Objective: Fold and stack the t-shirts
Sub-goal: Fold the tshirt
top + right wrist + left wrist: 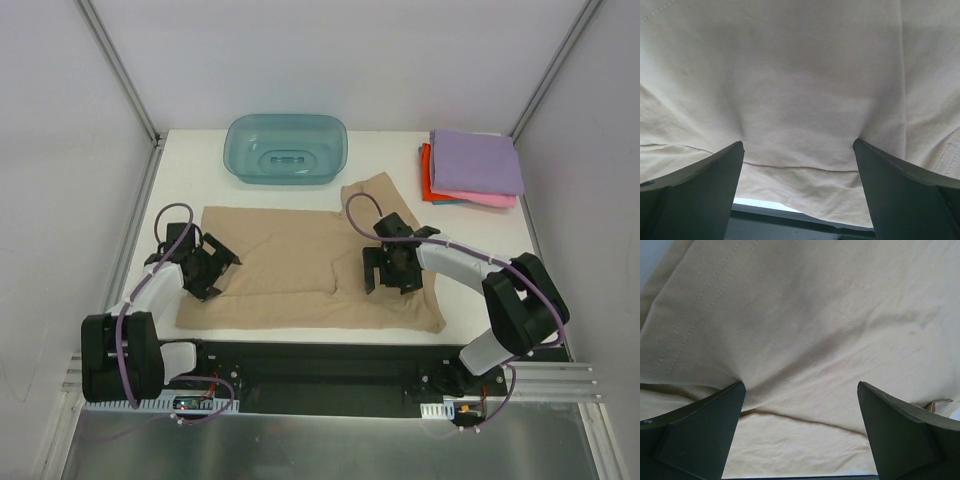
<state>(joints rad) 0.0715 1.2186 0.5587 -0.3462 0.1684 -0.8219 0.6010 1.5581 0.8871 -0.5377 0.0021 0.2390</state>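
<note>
A tan-beige t-shirt (300, 265) lies spread across the middle of the white table, partly folded over itself, one sleeve reaching up at the right. My left gripper (207, 268) stands open, its fingertips pressing into the shirt's left side; the cloth (805, 340) fills the left wrist view, with a fold edge running between the fingers (705, 425). Over the shirt's right part my right gripper (392, 268) is open too, tips pressed into the cloth (800, 90) above a folded edge. Folded lilac-purple (476, 160), pink (480, 198) and red-orange (427, 178) t-shirts are stacked at the back right.
A translucent teal tub (287, 148) stands at the back centre of the table (190, 180). Grey walls and metal frame posts close in the left, back and right sides. The black base rail (330, 365) runs along the near edge.
</note>
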